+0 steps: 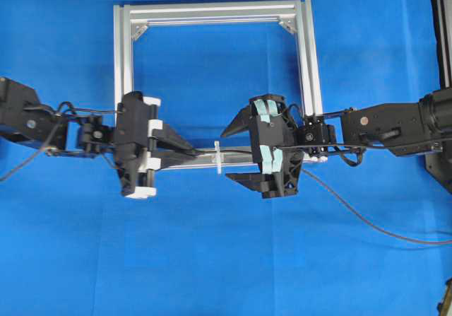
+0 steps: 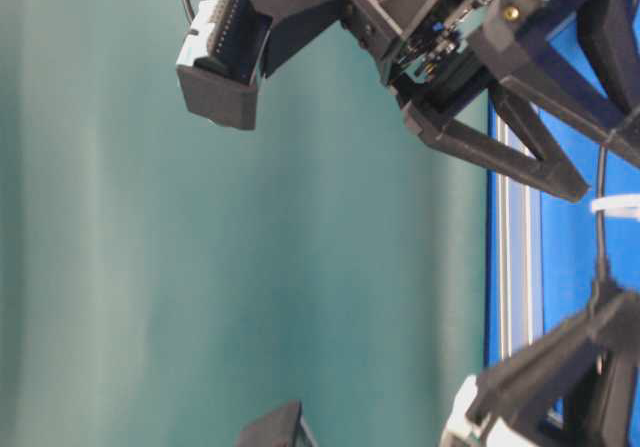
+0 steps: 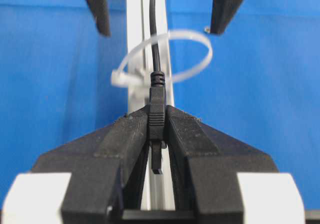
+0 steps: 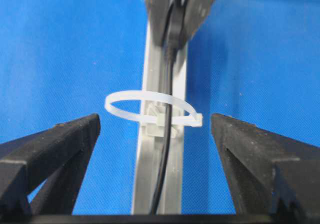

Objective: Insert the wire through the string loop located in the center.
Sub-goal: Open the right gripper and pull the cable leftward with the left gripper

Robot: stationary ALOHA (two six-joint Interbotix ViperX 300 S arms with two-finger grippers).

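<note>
**Plug pinched left, cable through the loop, right jaws wide**

Far left in the overhead view: left gripper (image 1: 185, 155) closed tight over the lower bar of the aluminium frame (image 1: 121, 54), on the blue table cover (image 1: 212, 259). Clamped between its fingers (image 3: 120, 139) in the left wrist view: the plug end of the wire (image 3: 156, 111), upright, tip pointing back toward the camera. Running away from that grip along the bar: the thin black cable, passing inside the white string loop (image 3: 192, 51) that circles the bar. At centre in the overhead view: string loop (image 1: 218, 158), a narrow white strip across the bar, between the two grippers. To the right: right gripper (image 1: 236, 153) spread fully apart, holding nothing, one finger either side of the bar, just beside the loop. Same seen from the right wrist: fingers (image 4: 55, 149) flanking the loop (image 4: 150, 108), wire (image 4: 162, 184) through it.
</note>
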